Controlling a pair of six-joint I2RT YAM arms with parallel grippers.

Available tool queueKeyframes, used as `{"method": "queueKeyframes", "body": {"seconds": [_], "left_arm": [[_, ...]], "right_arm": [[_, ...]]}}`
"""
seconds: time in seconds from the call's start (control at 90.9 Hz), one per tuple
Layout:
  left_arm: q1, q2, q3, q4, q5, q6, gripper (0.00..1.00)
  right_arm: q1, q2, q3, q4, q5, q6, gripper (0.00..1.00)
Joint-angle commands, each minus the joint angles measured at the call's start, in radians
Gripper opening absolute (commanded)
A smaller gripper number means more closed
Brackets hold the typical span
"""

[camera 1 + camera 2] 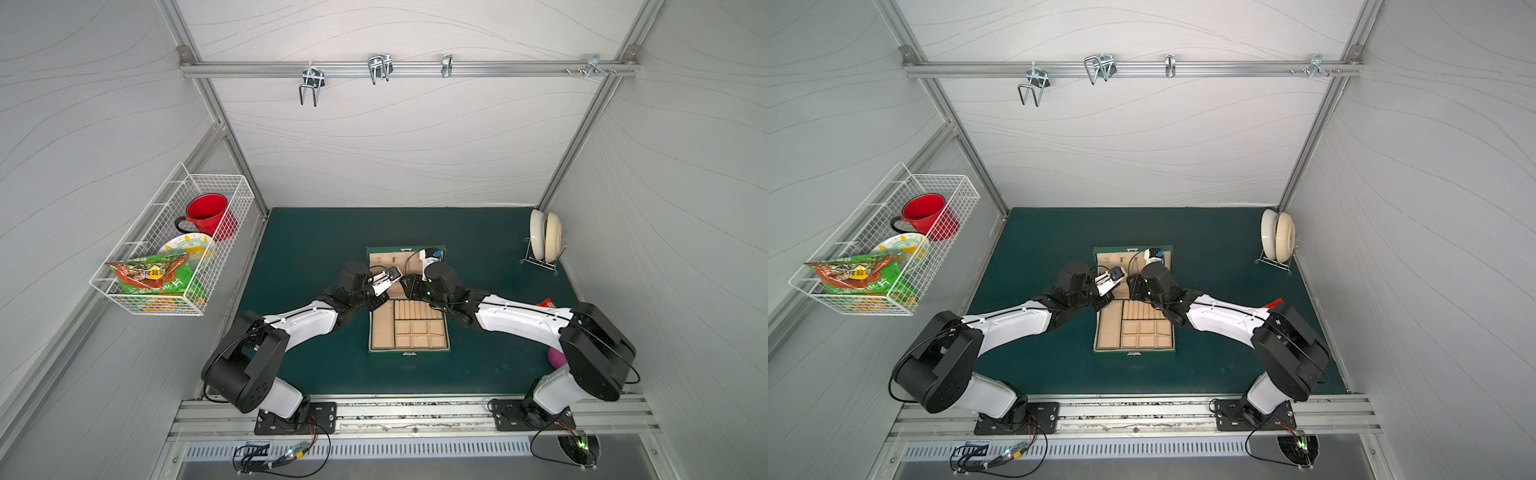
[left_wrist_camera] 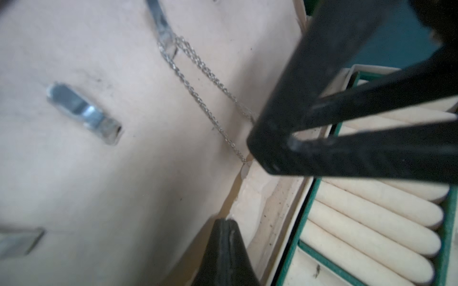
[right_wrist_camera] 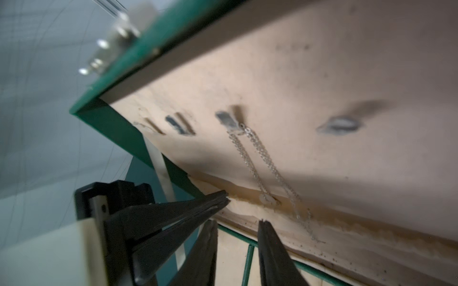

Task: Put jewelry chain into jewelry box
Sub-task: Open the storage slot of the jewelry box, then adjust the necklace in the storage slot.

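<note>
The jewelry box (image 1: pixel 409 350) stands open mid-mat in both top views, its lid (image 1: pixel 1121 252) upright. The thin silver jewelry chain (image 3: pixel 257 161) hangs doubled from a metal hook (image 3: pixel 228 121) on the beige lid lining, and its lower end trails along the hinge crease (image 3: pixel 309 227). The left wrist view shows the same chain (image 2: pixel 198 94) on its hook (image 2: pixel 163 32). My left gripper (image 2: pixel 226 221) is shut and empty, its tip at the crease. My right gripper (image 3: pixel 238 222) is open just below the chain, a gap between its fingers and nothing in it.
A wire basket (image 1: pixel 174 249) on the left wall holds a red mug (image 1: pixel 206 214), a plate and a snack bag. A rack with two bowls (image 1: pixel 544 241) stands at the back right. A red packet (image 1: pixel 547 303) and a pink object (image 1: pixel 557 359) lie by the right arm.
</note>
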Motion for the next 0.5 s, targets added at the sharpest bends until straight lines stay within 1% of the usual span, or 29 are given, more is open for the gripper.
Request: {"method": "queueKeyframes", "body": {"seconds": [0.0,0.22,0.484], "left_arm": [[-0.002,0.005,-0.006,0.063,0.048,-0.008,0.0],[-0.002,0.007,-0.012,0.064,0.068,0.004,0.0],[-0.009,-0.004,-0.01,0.037,0.078,0.022,0.0]], "right_arm": [[0.01,0.038,0.032,0.049,0.089,0.014,0.32],[0.02,0.095,0.045,0.067,0.162,0.012,0.3],[0.025,0.142,0.073,0.088,0.162,0.003,0.27]]}}
